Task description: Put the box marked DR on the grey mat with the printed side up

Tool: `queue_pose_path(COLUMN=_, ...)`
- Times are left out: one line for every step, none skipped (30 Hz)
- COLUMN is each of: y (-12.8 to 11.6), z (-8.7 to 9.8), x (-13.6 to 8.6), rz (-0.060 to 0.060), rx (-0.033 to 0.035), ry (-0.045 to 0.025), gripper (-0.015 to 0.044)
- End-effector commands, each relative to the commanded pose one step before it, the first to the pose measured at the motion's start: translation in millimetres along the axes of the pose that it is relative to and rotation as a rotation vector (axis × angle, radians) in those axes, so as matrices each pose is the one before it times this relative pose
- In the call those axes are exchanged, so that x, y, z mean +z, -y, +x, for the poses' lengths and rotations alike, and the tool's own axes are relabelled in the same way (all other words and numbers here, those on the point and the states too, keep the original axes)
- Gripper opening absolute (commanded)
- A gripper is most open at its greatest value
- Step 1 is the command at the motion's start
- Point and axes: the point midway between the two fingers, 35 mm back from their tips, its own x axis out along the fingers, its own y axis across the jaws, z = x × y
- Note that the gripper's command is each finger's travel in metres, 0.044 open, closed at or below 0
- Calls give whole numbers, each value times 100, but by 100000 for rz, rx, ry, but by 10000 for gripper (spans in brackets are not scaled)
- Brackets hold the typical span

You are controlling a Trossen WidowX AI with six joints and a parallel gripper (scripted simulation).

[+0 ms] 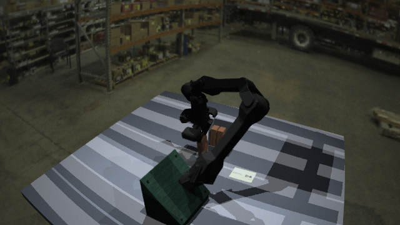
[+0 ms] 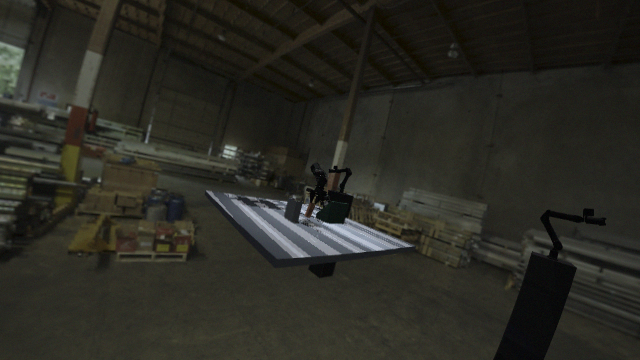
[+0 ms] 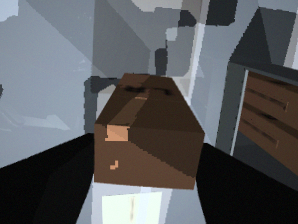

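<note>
1. You needed a level carry, then a turn bringing the printed side up before a gentle release.
2. Your gripper (image 1: 200, 137) (image 2: 313, 200) (image 3: 147, 148) stood about half open, clamped on a brown box (image 1: 202, 146) (image 2: 310, 209) (image 3: 148, 156), its code unreadable.
3. The bin (image 1: 209, 140) (image 2: 292, 210) (image 3: 235, 107) stood beside the fingers.

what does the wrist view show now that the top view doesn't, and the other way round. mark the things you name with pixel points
Only wrist: dark marks on the held box's narrow face, too blurred to read. Only top: the green wedge (image 1: 169, 184) and the truck wheel (image 1: 302, 37). Both: the gripper (image 1: 202, 137) (image 3: 147, 148) shut on the held box (image 1: 203, 147) (image 3: 145, 155), two other boxes, and the card.
</note>
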Motion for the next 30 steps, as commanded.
queue_pose_path(y=127, z=-749, x=132, rz=351, rx=-320, ry=610, gripper=158)
queue_pose_path(y=23, z=-163, x=-6, rz=-1, rx=-5, ry=-2, gripper=158)
queue_pose_path(y=22, z=-163, x=-6, rz=-1, rx=-5, ry=-3, gripper=158)
queue_pose_path(y=22, z=-163, x=-7, rz=0, rx=-5, ry=-4, gripper=158)
queue_pose_path(y=17, z=-134, x=-6, rz=0, rx=-4, ry=-4, gripper=158)
queue_pose_path(y=10, z=-81, x=-4, rz=0, rx=-2, ry=-3, gripper=158)
queue_pose_path(y=3, z=-27, x=-1, rz=0, rx=-1, ry=-1, gripper=158)
queue_pose_path(y=0, z=0, x=0, rz=0, rx=0, ry=0, gripper=158)
queue_pose_path(y=-12, z=312, x=-115, rz=-319, rx=132, ry=-466, gripper=158)
queue_pose_path(y=41, z=4, x=-22, rz=11, rx=3, ry=42, gripper=158)
queue_pose_path(y=69, z=7, x=-36, rz=18, rx=4, ry=70, gripper=158)
queue_pose_path(y=96, z=10, x=-51, rz=26, rx=5, ry=97, gripper=158)
queue_pose_path(y=124, z=13, x=-67, rz=34, rx=5, ry=123, gripper=158)
queue_pose_path(y=150, z=16, x=-82, rz=43, rx=4, ry=147, gripper=158)
queue_pose_path(y=165, z=18, x=-93, rz=48, rx=3, ry=159, gripper=158)
queue_pose_path(y=166, z=18, x=-95, rz=50, rx=1, ry=156, gripper=158)
queue_pose_path(y=166, z=19, x=-97, rz=52, rx=-1, ry=152, gripper=158)
queue_pose_path(y=166, z=19, x=-99, rz=53, rx=-3, ry=149, gripper=158)
queue_pose_path(y=167, z=20, x=-102, rz=55, rx=-6, ry=146, gripper=158)
queue_pose_path(y=167, z=20, x=-104, rz=56, rx=-8, ry=142, gripper=158)
queue_pose_path(y=166, z=21, x=-106, rz=57, rx=-10, ry=138, gripper=158)
queue_pose_path(y=166, z=21, x=-108, rz=59, rx=-12, ry=134, gripper=158)
queue_pose_path(y=166, z=21, x=-109, rz=60, rx=-13, ry=131, gripper=158)
queue_pose_path(y=165, z=22, x=-111, rz=61, rx=-15, ry=127, gripper=158)
queue_pose_path(y=165, z=22, x=-113, rz=63, rx=-17, ry=123, gripper=158)
queue_pose_path(y=162, z=20, x=-113, rz=10, rx=-14, ry=102, gripper=158)
queue_pose_path(y=161, z=20, x=-114, rz=4, rx=-15, ry=96, gripper=158)
queue_pose_path(y=161, z=20, x=-116, rz=5, rx=-16, ry=92, gripper=158)
queue_pose_path(y=169, z=11, x=-122, rz=-222, rx=4, ry=29, gripper=158)
queue_pose_path(y=177, z=13, x=-131, rz=-233, rx=3, ry=27, gripper=158)
